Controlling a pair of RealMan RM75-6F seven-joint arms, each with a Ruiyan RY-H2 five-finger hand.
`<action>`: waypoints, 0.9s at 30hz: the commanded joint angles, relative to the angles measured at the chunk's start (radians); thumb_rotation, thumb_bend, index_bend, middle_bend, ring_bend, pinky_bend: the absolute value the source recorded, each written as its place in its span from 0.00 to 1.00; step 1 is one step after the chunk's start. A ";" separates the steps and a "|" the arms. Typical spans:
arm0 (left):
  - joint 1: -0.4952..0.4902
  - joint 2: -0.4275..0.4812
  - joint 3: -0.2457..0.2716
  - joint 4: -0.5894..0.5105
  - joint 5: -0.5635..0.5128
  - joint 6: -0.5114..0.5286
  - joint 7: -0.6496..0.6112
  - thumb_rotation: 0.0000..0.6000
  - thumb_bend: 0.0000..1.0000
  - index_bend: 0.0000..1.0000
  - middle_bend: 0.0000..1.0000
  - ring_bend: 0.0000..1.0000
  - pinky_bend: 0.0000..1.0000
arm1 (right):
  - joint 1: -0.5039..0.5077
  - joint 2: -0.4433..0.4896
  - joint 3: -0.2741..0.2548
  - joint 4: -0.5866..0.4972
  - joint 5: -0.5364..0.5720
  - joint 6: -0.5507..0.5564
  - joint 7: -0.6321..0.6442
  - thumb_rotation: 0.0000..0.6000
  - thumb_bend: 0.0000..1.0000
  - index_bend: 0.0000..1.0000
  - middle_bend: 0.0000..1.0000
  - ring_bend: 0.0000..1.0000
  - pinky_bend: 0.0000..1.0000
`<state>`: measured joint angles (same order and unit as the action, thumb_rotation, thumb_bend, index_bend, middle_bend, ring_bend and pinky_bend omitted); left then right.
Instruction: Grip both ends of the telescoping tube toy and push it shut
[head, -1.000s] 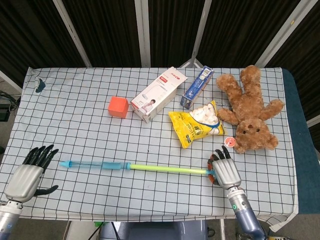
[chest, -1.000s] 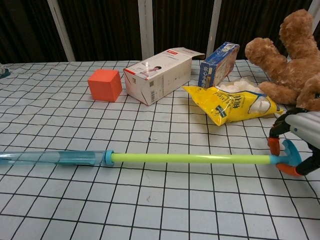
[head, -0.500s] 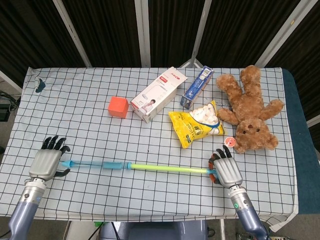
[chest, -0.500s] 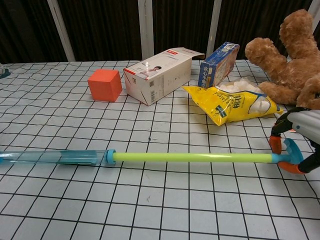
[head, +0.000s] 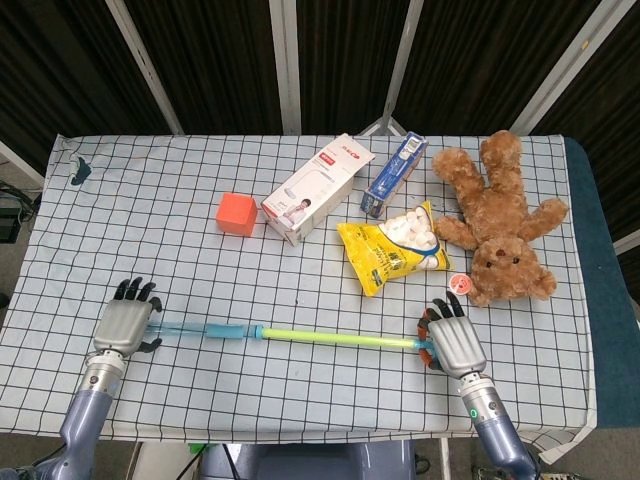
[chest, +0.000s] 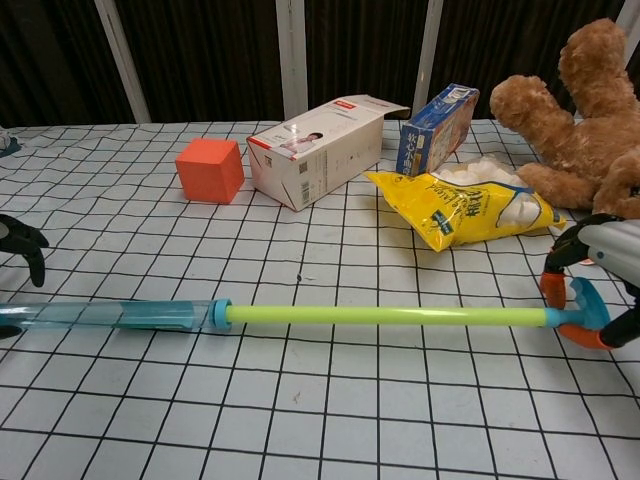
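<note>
The telescoping tube toy (head: 320, 337) lies drawn out along the near part of the checked table, with a clear blue section on the left and a yellow-green rod (chest: 380, 316) on the right. My right hand (head: 455, 345) holds its right end, fingers and thumb curled around the blue handle. My left hand (head: 123, 325) sits over the tube's left tip with its fingers spread. In the chest view only the dark fingertips (chest: 22, 245) of the left hand show, on both sides of the blue section (chest: 110, 315).
Behind the tube stand an orange cube (head: 238, 214), a white carton (head: 316, 188), a blue box (head: 394, 175) and a yellow snack bag (head: 392, 250). A brown teddy bear (head: 498, 215) lies at the right, with a small round orange thing (head: 460, 284) just beyond my right hand.
My left hand has moved right along the table's front, from well clear of the tube to over its left tip. The right hand and tube have barely moved.
</note>
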<state>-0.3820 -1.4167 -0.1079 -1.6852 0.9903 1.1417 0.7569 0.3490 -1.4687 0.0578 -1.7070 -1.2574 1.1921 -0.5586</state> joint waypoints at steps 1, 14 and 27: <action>0.000 0.003 0.005 0.005 -0.002 0.004 0.000 1.00 0.31 0.40 0.12 0.00 0.00 | 0.000 0.001 0.000 -0.002 0.001 0.001 0.002 1.00 0.47 0.66 0.37 0.16 0.00; -0.017 -0.007 0.022 0.043 -0.014 0.008 -0.011 1.00 0.37 0.42 0.12 0.00 0.00 | 0.003 0.002 -0.008 -0.012 0.001 0.003 0.000 1.00 0.47 0.66 0.37 0.16 0.00; -0.029 -0.023 0.034 0.070 -0.031 0.007 -0.024 1.00 0.46 0.47 0.15 0.00 0.00 | 0.005 0.003 -0.013 -0.014 0.004 0.007 -0.003 1.00 0.47 0.66 0.37 0.16 0.00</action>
<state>-0.4107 -1.4391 -0.0739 -1.6160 0.9595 1.1490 0.7337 0.3535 -1.4655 0.0448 -1.7212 -1.2529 1.1988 -0.5618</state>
